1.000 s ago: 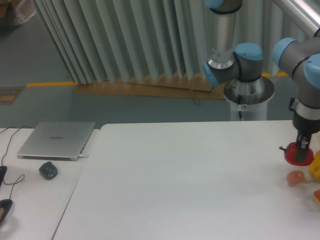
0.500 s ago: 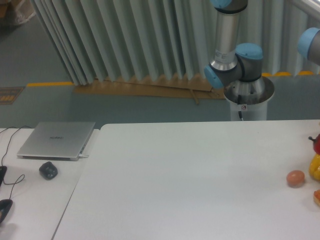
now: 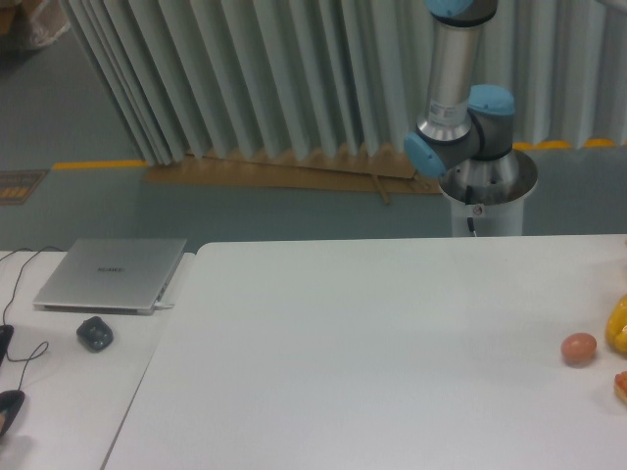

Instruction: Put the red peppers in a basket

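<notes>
Neither the gripper nor the red pepper is seen, so the finger state cannot be told and the pepper cannot be placed. Only the arm's base and upright link [image 3: 460, 117] are shown at one o'clock. On the white table [image 3: 372, 352], a tan-orange egg-shaped item [image 3: 579, 348] lies at four o'clock, a yellow item [image 3: 619, 325] just beside it at the edge. A closed laptop [image 3: 111, 274] and a dark mouse [image 3: 95, 334] are seen at nine o'clock
</notes>
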Available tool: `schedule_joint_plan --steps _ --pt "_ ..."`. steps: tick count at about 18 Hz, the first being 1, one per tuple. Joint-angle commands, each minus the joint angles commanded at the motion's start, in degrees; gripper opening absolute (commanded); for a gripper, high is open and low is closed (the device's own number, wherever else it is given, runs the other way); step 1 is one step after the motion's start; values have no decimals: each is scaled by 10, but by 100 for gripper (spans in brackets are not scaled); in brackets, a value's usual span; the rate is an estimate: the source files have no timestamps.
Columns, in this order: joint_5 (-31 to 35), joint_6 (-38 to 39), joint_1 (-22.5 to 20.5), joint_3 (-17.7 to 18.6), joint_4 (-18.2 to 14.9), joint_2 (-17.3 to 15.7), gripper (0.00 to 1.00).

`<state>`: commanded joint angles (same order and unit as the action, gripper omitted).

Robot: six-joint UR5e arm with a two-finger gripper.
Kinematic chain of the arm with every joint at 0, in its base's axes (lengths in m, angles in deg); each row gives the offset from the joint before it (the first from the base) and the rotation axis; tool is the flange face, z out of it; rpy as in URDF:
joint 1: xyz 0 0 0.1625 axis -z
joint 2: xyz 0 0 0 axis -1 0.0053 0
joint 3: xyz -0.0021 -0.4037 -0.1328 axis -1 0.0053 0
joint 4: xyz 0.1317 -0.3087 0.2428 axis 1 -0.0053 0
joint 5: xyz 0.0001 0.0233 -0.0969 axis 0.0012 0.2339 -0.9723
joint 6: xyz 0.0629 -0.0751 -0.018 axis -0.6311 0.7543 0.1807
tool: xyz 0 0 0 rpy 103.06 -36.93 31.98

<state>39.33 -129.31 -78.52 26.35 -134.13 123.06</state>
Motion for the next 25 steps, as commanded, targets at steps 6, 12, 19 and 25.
schedule_joint_plan --steps 6,12,19,25 --pt "31 -40 -15 -7 44 7 48" --pt "45 -63 -36 -18 124 39 47" --pt "57 -64 -33 -23 182 70 48" --pt "61 -80 -32 -28 191 97 48"
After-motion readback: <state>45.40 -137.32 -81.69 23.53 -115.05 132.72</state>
